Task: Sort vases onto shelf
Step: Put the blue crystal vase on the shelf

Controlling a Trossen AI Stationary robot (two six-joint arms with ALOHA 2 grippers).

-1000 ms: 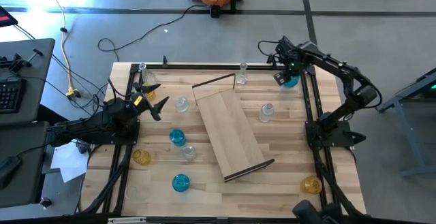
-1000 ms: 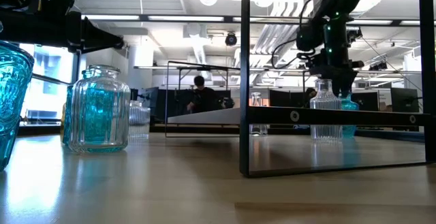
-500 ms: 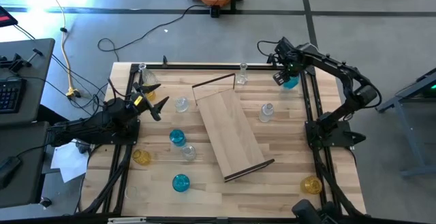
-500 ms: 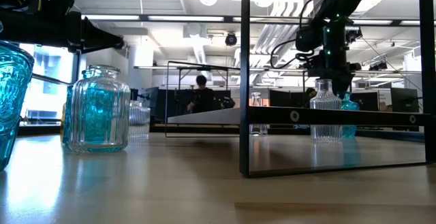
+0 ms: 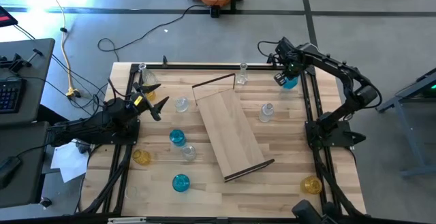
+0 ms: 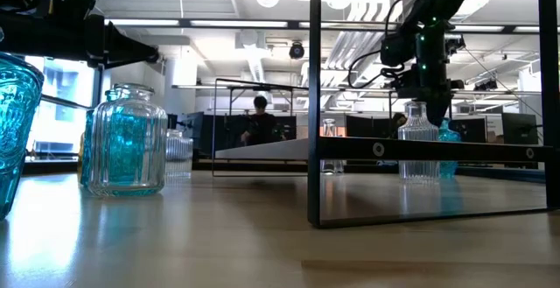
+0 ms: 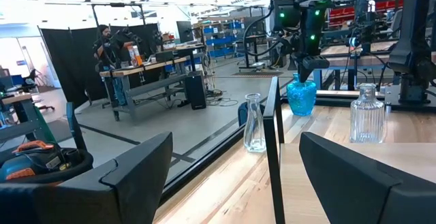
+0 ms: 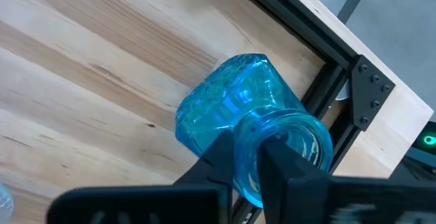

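Barely begun, the shelf lay bare as the right end effector clenched a blue vase at the desk corner, the left end effector released.

Your right gripper is working in the far right corner, hemmed in by the table's dark frame rails. A clear vase is standing between that corner and the shelf, which is lying diagonally across mid-table. Bare wood is lying open just right of the shelf. On the left, blue vases and an amber vase are crowding the approach.
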